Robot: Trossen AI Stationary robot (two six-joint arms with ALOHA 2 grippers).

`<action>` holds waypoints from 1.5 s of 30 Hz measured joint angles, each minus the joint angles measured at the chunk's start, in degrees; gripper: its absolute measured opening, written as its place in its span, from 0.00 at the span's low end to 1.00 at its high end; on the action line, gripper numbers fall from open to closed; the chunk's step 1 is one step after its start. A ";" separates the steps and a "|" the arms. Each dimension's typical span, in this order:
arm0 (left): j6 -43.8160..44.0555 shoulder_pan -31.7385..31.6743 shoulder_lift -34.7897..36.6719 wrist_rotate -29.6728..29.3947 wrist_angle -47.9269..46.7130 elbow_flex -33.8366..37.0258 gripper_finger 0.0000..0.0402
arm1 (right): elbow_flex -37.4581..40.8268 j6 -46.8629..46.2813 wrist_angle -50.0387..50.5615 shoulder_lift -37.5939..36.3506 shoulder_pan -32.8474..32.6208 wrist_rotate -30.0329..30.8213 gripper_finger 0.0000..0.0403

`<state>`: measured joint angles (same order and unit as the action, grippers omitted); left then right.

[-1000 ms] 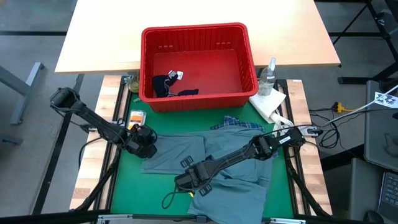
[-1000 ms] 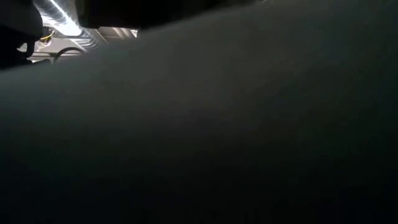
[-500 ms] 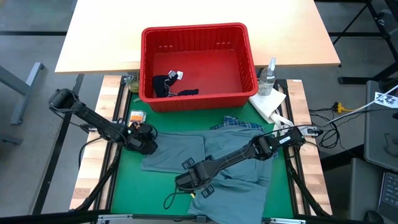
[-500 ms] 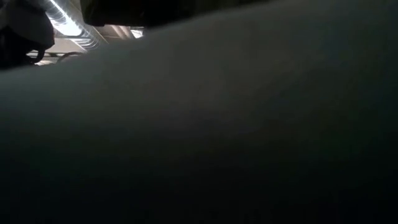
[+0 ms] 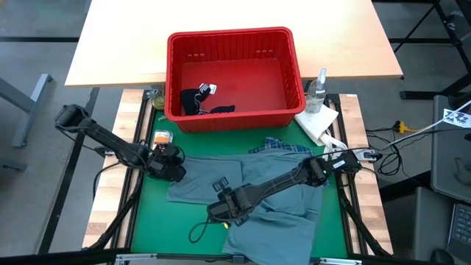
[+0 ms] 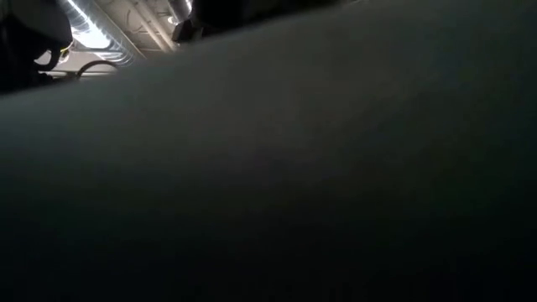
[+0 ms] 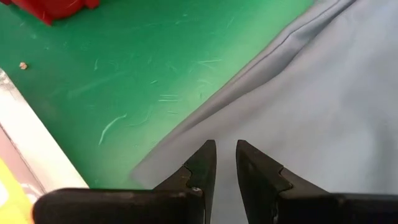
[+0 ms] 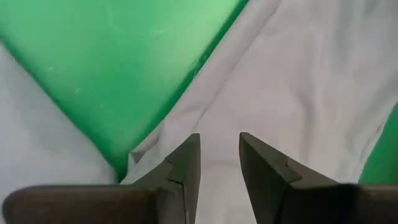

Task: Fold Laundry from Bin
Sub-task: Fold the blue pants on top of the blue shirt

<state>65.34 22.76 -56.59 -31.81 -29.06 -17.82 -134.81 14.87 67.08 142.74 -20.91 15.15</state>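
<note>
A large grey-blue garment (image 5: 250, 188) lies spread on the green mat (image 5: 151, 221). A blue-white plaid shirt (image 5: 280, 147) peeks out from under its far edge. The red bin (image 5: 234, 77) stands beyond the mat with a dark navy garment (image 5: 199, 101) on its floor. My left gripper (image 7: 226, 148) hovers over the grey-blue garment's left corner (image 7: 146, 167), fingers a narrow gap apart with nothing between them. My right gripper (image 8: 219, 142) stands open above the garment's middle, next to a folded edge (image 8: 134, 155). The low view is almost wholly blocked by something dark.
A clear spray bottle (image 5: 318, 88) and a white paper towel (image 5: 318, 121) sit at the bin's right. A small yellow-orange item (image 5: 162, 138) lies at the mat's left edge. A black cord loop (image 5: 197, 232) lies near the table's front edge.
My right gripper has risen a little above the grey-blue garment, which lies as before.
</note>
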 joint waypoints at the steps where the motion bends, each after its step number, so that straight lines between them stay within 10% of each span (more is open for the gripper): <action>1: -0.02 0.00 0.33 0.00 0.00 0.00 0.15 | 0.37 -0.01 -0.79 0.26 0.30 -0.08 0.27; 24: 0.29 -2.69 -4.27 2.95 -1.39 -0.03 0.15 | 6.15 0.37 -2.50 1.20 0.82 -11.35 0.27; 45: -1.42 -5.77 0.58 10.12 -1.99 -0.07 0.15 | 1.05 0.84 2.31 0.77 0.29 -5.24 0.27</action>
<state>63.92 16.99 -56.01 -21.69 -31.05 -17.89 -133.76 15.72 69.39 143.50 -20.62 9.91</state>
